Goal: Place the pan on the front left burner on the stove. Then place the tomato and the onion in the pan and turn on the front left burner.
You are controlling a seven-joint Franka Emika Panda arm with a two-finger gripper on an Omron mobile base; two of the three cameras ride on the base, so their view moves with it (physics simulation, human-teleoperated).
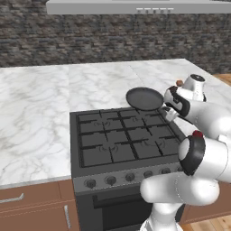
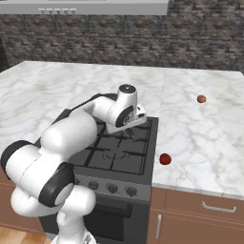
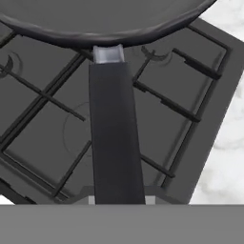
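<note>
The stove (image 1: 122, 140) sits in a white marble counter (image 1: 36, 117) with lots of bare room on both sides. Behind it stands a dark stone wall (image 1: 90, 40), and a grey hood (image 1: 135, 6) hangs up top. The pan (image 1: 144, 98) is held up in the air over the middle of the stove. The front left burner (image 1: 100, 153) has nothing on it. In the hand view the pan's long dark handle (image 3: 114, 138) runs straight down to the bottom edge, with the black grates underneath. The gripper (image 1: 168, 110) is at the end of that handle and looks closed on it, but its fingers are cut off in the hand view and hidden by the arm in the base views. The tomato (image 2: 165, 159) lies on the counter just beside the stove's right edge, near the front. The onion (image 2: 201, 99) lies farther back on the right, well apart from the tomato. In the left base view most of the onion shows just above the arm.
</note>
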